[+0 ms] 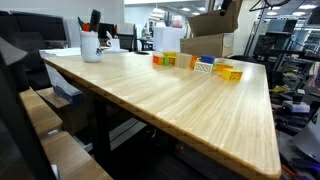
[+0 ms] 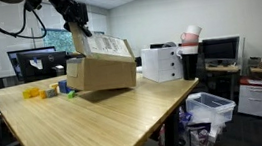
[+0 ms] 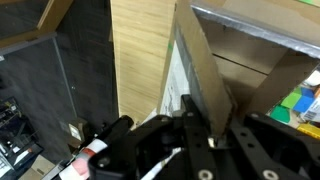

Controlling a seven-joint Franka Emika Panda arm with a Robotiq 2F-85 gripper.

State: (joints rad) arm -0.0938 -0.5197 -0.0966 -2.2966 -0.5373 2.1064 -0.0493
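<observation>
At the far left of the wooden surface (image 2: 97, 122), a small cluster of colored blocks (image 2: 48, 90) sits well apart from the near edge. Just to their right is the cardboard box (image 2: 103, 72), on the far half of the surface. The gripper (image 2: 79, 31) comes down from above at the box's upper left corner and is clenched on 1 upright flap (image 3: 195, 80), which the wrist view shows pinched between the fingers. That thin flap is probably the handhold because the box body looks too wide for the jaws. The box's long axis runs left to right and its open top faces upward, slightly tilted. Whether its base lies flat on the surface I cannot tell. Further right, off the surface, stands a white drawer cabinet (image 2: 162, 63).
</observation>
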